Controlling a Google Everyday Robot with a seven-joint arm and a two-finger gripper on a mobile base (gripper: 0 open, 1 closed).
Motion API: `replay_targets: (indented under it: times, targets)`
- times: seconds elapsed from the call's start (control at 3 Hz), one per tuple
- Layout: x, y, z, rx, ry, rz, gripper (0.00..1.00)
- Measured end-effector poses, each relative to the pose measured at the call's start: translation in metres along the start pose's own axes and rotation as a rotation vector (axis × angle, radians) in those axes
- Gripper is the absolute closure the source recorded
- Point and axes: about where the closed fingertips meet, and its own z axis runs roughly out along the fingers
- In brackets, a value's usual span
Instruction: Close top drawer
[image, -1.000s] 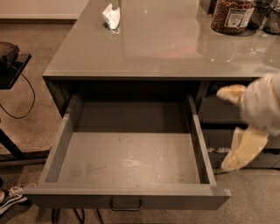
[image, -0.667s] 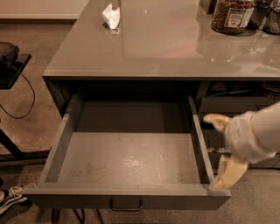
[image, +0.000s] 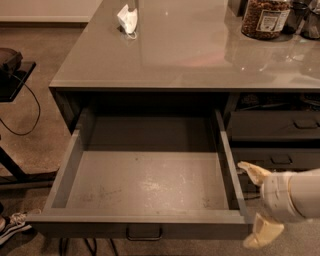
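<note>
The top drawer (image: 150, 182) stands pulled far out from under the grey desk, with its scuffed grey floor bare. Its tall front runs along the bottom of the view, with the small pull handle (image: 144, 233) at the centre. My gripper (image: 247, 205) is at the drawer's front right corner, just outside the right wall. Its two cream fingers (image: 252, 172) are spread open, one above the other, and hold nothing. The white forearm enters from the right edge.
The glossy desk top (image: 190, 55) carries a crumpled white mask (image: 127, 21) and a jar (image: 265, 19) at the back. Narrower drawers (image: 280, 127) fill the right column. A black stand with a cable (image: 12, 75) is at the left, and a shoe (image: 12, 225) lies at the bottom left.
My gripper has moved left and down, from beside the right drawer column to the open drawer's front right corner. The drawer has not moved.
</note>
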Motion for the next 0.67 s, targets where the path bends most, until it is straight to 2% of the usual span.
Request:
replay_targets:
  times: [0.67]
  targets:
    - [0.009,0.042,-0.045,0.013,0.103,-0.092,0.0]
